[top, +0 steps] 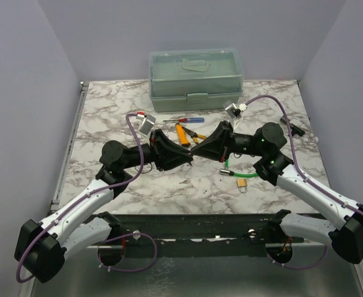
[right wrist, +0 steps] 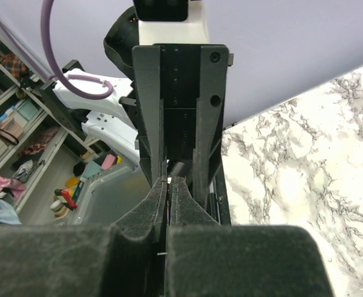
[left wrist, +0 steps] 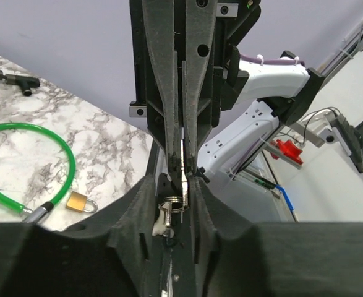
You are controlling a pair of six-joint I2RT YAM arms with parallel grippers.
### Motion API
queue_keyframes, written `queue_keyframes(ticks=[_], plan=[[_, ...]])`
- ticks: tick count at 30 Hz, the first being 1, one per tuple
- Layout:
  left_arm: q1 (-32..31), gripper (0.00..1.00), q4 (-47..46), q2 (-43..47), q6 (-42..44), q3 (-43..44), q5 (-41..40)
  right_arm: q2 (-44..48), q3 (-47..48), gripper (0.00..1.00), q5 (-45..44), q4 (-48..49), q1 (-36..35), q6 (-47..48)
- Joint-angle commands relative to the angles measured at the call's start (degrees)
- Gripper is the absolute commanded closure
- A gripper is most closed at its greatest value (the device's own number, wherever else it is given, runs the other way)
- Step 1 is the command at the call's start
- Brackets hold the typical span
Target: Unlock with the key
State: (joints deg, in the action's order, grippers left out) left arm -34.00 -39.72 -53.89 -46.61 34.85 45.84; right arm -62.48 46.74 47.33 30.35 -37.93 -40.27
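Both grippers meet tip to tip above the table's middle. The key [left wrist: 162, 216] is a small silver piece on a wire ring [left wrist: 176, 202], sitting between my left gripper's [top: 187, 153] jaws, which stand a narrow gap apart and not yet closed on it. My right gripper [top: 197, 150] comes in from the opposite side with its fingers [left wrist: 169, 111] shut on a thin silver blade at the ring. In the right wrist view the right gripper [right wrist: 169, 185] shows only a sliver between its pads. The brass padlock [top: 242, 182] lies beside a green cable [top: 230, 166] under the right arm and also shows in the left wrist view [left wrist: 80, 202].
A red-and-blue-handled screwdriver [top: 186, 120] and orange-handled pliers [top: 182, 133] lie behind the grippers. A closed green plastic box [top: 195, 77] stands at the back. A small black tool [top: 295, 129] lies at the right edge.
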Motion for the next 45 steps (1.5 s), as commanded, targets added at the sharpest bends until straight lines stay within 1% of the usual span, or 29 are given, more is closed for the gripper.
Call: queue_keyframes(ticks=[1, 3, 4, 6, 8, 9, 11, 18, 21, 27, 30, 33, 37, 39, 41, 42, 45], plan=[[-0.54, 0.7, -2.28, 0.22, 0.63, -0.06, -0.73, -0.36, 1.27, 1.0, -0.39, 0.52, -0.38, 0.5], [-0.62, 0.7, -2.29, 0.48, 0.56, -0.26, -1.05, -0.26, 1.25, 1.0, -0.47, 0.08, -0.38, 0.87], [-0.57, 0.68, -2.29, 0.64, 0.48, -0.37, -1.22, -0.21, 1.21, 1.0, -0.56, -0.28, -0.39, 1.11], [-0.61, 0.58, -2.32, 0.95, 0.31, -0.49, -1.56, 0.03, 1.19, 1.0, -0.78, -0.97, -0.39, 1.69], [-0.59, 0.44, -2.31, 1.43, 0.18, -0.57, -1.87, 0.36, 1.29, 1.0, -1.11, -1.76, -0.39, 2.21], [-0.59, 0.4, -2.29, 1.68, 0.12, -0.65, -1.97, 0.48, 1.31, 1.0, -1.25, -2.12, -0.39, 2.41], [-0.54, 0.38, -2.22, 2.3, 0.12, -0.79, -1.99, 0.75, 1.33, 1.0, -1.36, -2.6, -0.38, 2.64], [-0.54, 0.57, -1.94, 2.7, 0.23, -1.57, -2.21, 1.22, 1.38, 1.0, -1.32, -3.15, -0.34, 2.83], [-0.54, 0.6, -1.94, 2.27, 0.12, -1.54, -1.92, 1.26, 1.4, 1.0, -1.36, -3.06, -0.36, 2.75], [-0.54, 0.62, -1.94, 1.77, 0.31, -1.8, -1.64, 1.37, 1.51, 1.0, -1.36, -3.06, -0.39, 2.74], [-0.54, 0.66, -1.94, 1.86, 0.44, -1.97, -1.55, 1.49, 1.42, 1.0, -1.45, -3.18, -0.38, 2.74], [-0.54, 0.68, -1.53, 2.11, 0.71, -2.19, -1.86, 1.63, 1.42, 1.0, -1.45, -3.31, -0.39, 2.74], [-0.55, 0.8, -0.85, 2.12, 1.14, -2.27, -2.31, 1.8, 1.42, 1.0, -1.45, -3.37, -0.39, 2.83], [-0.54, 0.87, -0.58, 2.12, 1.17, -2.27, -2.9, 1.69, 1.4, 1.0, -1.39, -3.36, -0.36, 2.83], [-0.55, 0.98, -0.44, 2.12, 1.13, -2.34, -3.57, 1.6, 1.31, 1.0, -1.24, -3.31, -0.39, 2.81], [-0.54, 1.0, -0.38, 2.12, 1.16, -2.33, -3.77, 1.6, 1.29, 1.0, -1.14, -3.28, -0.39, 2.83], [-0.55, 1.0, -0.22, 1.97, 1.09, -2.12, -4.05, 1.49, 1.24, 1.0, -0.93, -3.36, -0.39, 2.83]])
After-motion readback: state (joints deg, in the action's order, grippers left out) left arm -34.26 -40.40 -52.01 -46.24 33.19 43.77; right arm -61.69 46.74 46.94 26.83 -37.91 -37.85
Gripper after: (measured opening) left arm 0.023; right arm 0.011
